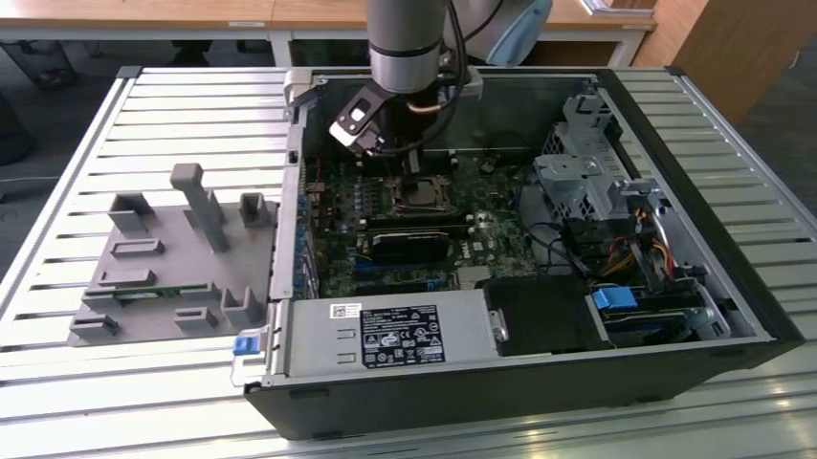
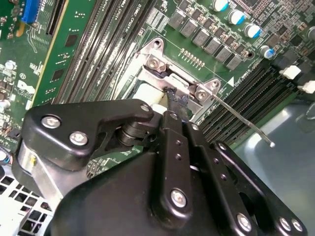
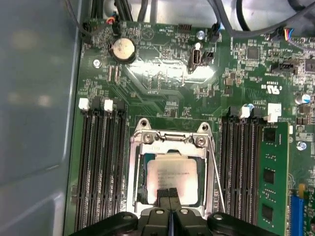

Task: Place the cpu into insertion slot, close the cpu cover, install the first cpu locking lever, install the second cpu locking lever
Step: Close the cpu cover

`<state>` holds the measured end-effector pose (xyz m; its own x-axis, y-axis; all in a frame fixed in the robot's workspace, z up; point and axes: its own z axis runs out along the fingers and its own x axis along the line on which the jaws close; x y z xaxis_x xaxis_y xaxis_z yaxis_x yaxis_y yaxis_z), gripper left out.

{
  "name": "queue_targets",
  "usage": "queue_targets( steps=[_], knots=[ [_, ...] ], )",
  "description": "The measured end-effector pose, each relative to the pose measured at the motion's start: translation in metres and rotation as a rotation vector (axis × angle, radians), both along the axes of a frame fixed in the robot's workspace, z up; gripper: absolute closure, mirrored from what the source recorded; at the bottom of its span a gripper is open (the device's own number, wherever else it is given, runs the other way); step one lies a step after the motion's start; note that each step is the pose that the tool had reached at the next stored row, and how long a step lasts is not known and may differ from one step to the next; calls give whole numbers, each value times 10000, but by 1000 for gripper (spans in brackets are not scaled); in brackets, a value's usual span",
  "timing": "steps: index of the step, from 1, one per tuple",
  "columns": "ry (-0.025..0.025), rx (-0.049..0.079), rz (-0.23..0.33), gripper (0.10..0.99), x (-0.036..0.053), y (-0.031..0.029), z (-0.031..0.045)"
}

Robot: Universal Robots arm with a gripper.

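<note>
Pincer [image 3: 170,194]: the two black fingertips are pressed together with nothing between them, tips down at the near edge of the small flat square cpu with the silvery-grey metal face [image 3: 173,174].

Cpu lies inside the small square insertion slot with the silver metal surround [image 3: 135,172], on the green circuit board [image 3: 162,83]. It looks flat, though I cannot confirm it is fully seated.

Thin silver wire lever [image 2: 241,120] stands clear of the slot, unlatched, in the second wrist view.

Risks as I judge them:
- Closed tips bearing on one edge could tilt or slide the chip and harm the contacts beneath.
- A sideways drift could catch the loose lever.
- The long black memory slots [image 3: 98,162] sit just beside the slot, so there is little margin.
</note>
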<state>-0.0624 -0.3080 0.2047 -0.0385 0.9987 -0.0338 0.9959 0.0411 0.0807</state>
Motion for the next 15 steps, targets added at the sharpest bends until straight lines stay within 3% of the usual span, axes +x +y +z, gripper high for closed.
queue_targets(
  steps=[15],
  knots=[
    [-21,34,1,980,44,10,-54]
  ],
)
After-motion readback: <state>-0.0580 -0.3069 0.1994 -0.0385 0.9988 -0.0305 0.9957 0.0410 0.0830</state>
